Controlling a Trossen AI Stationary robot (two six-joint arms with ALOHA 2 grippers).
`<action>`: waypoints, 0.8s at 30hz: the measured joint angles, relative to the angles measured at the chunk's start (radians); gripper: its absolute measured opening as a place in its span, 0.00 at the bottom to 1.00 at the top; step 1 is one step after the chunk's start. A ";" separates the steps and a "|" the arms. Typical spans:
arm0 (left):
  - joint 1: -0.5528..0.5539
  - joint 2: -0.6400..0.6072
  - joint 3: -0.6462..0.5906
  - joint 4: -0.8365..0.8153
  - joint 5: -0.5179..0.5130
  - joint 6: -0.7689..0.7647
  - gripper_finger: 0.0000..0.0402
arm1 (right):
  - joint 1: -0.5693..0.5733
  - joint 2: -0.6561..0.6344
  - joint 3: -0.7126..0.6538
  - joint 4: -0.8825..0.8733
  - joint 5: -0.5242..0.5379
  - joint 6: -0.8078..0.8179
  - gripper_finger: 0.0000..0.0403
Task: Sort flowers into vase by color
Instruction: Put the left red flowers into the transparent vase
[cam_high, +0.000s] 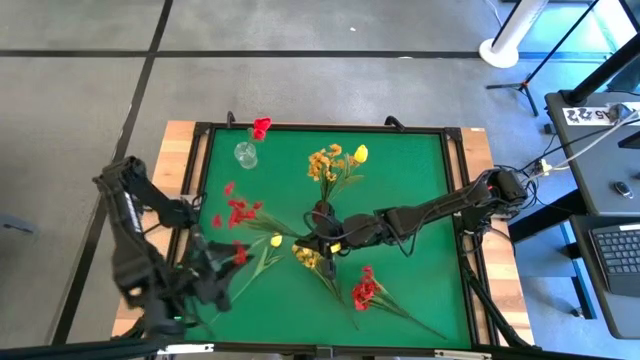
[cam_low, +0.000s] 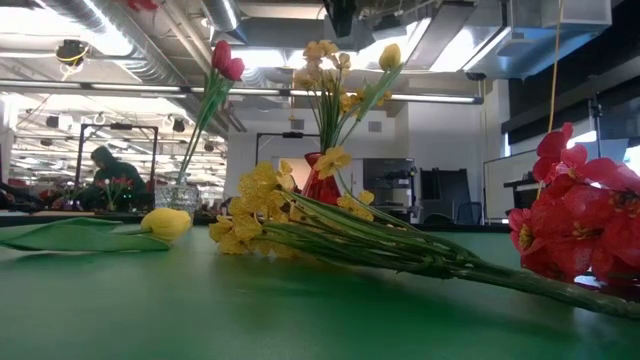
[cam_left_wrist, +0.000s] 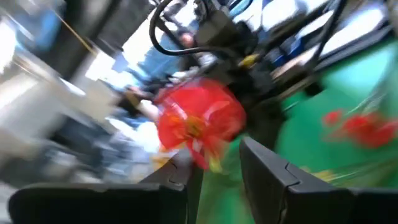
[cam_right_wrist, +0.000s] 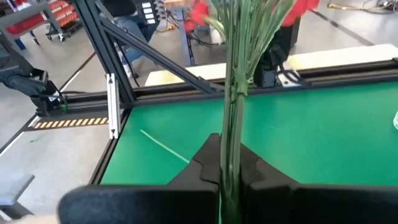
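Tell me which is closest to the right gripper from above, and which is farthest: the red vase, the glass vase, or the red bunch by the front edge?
Measured from the right gripper, mid-table in the high view:
1. Red vase: right beside the gripper, toward the back.
2. Red bunch: farther off, toward the front on the right.
3. Glass vase: farthest, at the back left.

Two vases (cam_high: 246, 154), three red flowers (cam_high: 238, 213), four yellow flowers (cam_high: 335, 163) (sprays and buds), two arms (cam_high: 430, 210)

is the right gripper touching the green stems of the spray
Touching. The right wrist view shows the right gripper with its two dark fingers shut against the bundle of green stems, no gap on either side.
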 joint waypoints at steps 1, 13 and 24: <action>-0.020 -0.011 0.002 -0.002 0.018 -0.060 0.26 | 0.000 -0.002 0.000 0.002 0.000 -0.004 0.01; -0.199 -0.112 -0.269 -0.012 0.005 -0.672 0.28 | -0.009 -0.013 0.000 0.058 0.024 -0.054 0.00; -0.192 -0.222 -0.669 -0.011 -0.128 -1.342 0.28 | -0.047 -0.013 0.000 0.122 -0.038 -0.051 0.00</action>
